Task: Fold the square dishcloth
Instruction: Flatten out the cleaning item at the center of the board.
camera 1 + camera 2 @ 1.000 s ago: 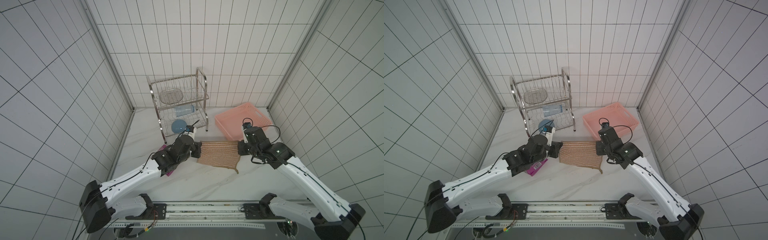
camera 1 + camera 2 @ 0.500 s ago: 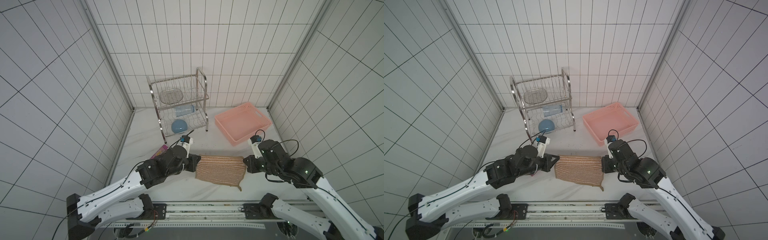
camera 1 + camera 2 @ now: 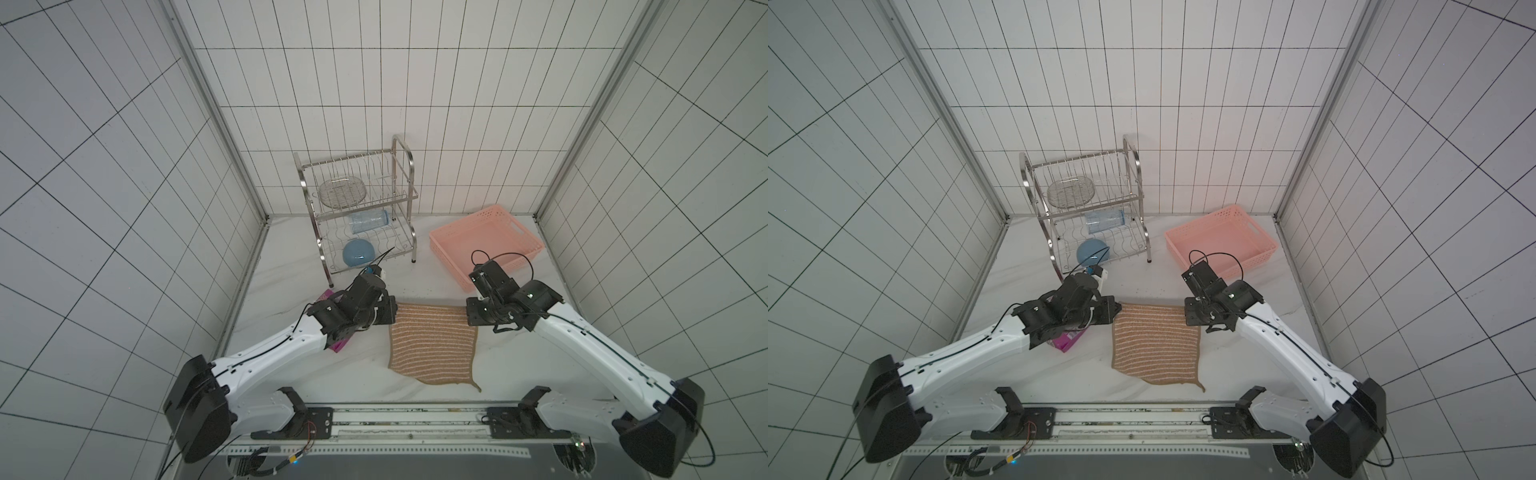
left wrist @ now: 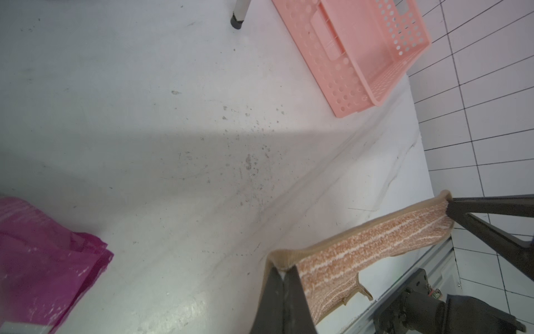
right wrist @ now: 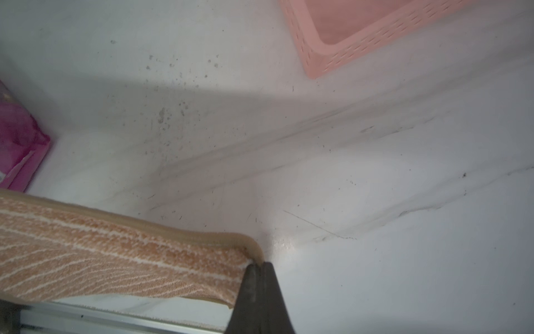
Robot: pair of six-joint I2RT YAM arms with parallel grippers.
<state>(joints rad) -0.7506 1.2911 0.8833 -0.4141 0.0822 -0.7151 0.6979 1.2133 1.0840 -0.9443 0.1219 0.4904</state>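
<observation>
Counting cloths: we are seeing one square dishcloth (image 3: 432, 345), its far edge stretched between two grippers above the desk (image 3: 519, 365), the rest sloping down toward the front rail.
Grippers: the left gripper (image 3: 393, 311) is pinching one far corner and the right gripper (image 3: 471, 318) is pinching the other.
Others: we are counting one pink basket (image 3: 449, 264), one magenta packet (image 3: 1067, 340) and one wire rack (image 3: 405, 195).
Wrist views: these are showing each pair of jaws pressed onto the brown edging.
Top views: only these are showing us most of the rack and the left arm lying over the packet.
</observation>
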